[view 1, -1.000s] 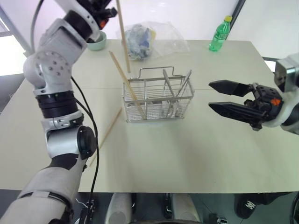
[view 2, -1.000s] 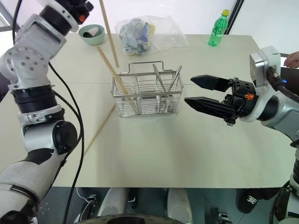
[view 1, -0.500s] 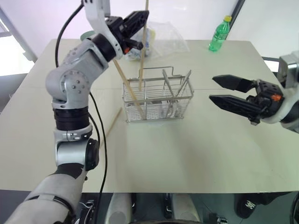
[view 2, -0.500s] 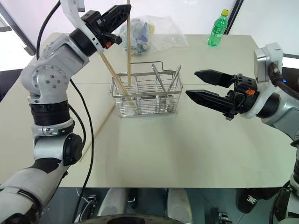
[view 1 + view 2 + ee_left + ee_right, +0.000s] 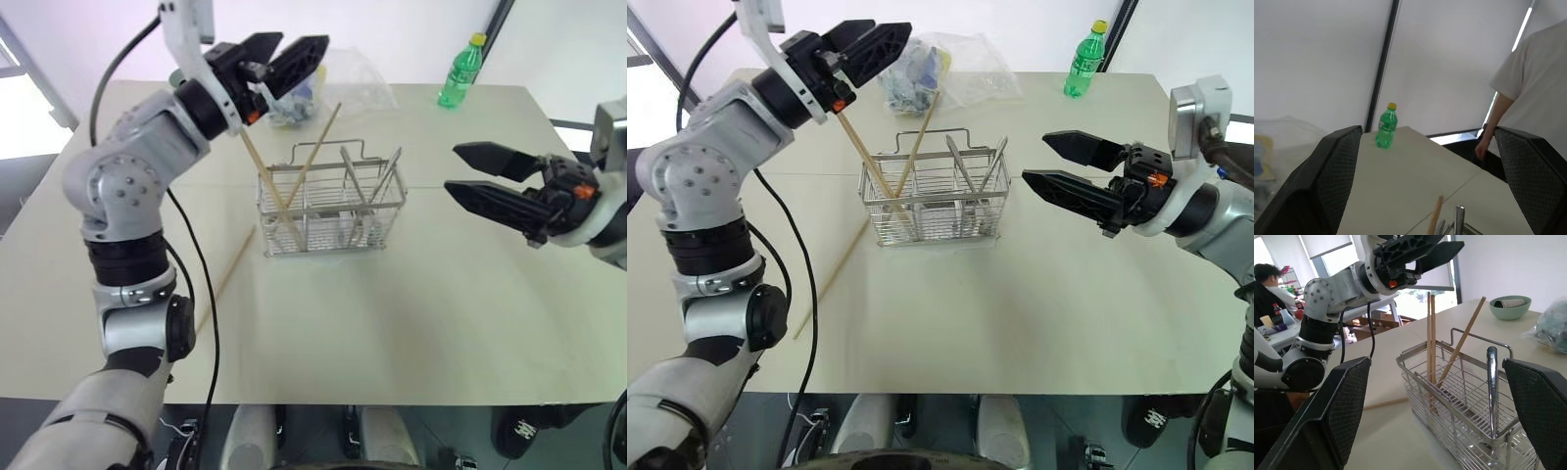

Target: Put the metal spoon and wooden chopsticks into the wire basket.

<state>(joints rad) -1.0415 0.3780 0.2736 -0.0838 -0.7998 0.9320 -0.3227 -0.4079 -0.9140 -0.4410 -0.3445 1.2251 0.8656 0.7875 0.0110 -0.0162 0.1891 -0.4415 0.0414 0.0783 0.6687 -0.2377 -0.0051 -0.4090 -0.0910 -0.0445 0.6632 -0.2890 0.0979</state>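
In the head views, your left gripper hangs above the back left of the table, jaws spread wide with nothing between them. Just below it, toward 5 o'clock, the wire basket sits mid-table. Three wooden chopsticks stand in its left compartment, crossing as they lean: one tips toward 1 o'clock, the other two toward 11 o'clock. Metal cutlery leans in the right compartments; whether the spoon is among it is hard to tell from here. One more chopstick lies flat on the table at 8 o'clock of the basket, apart from it. Your right gripper hovers at 3 o'clock of the basket, jaws parted and empty. A green bottle, a plastic bag and a green bowl sit along the far edge.

In the left wrist view, both fingers stand wide apart, holding nothing; a chopstick tip and a metal handle poke up below, and a person stands beyond the table.

In the right wrist view, the open fingers frame the basket; the sticks and an upright metal handle stand inside, and the bowl sits beyond.

By my reading you're most of the way: that loose chopstick is left to collect.
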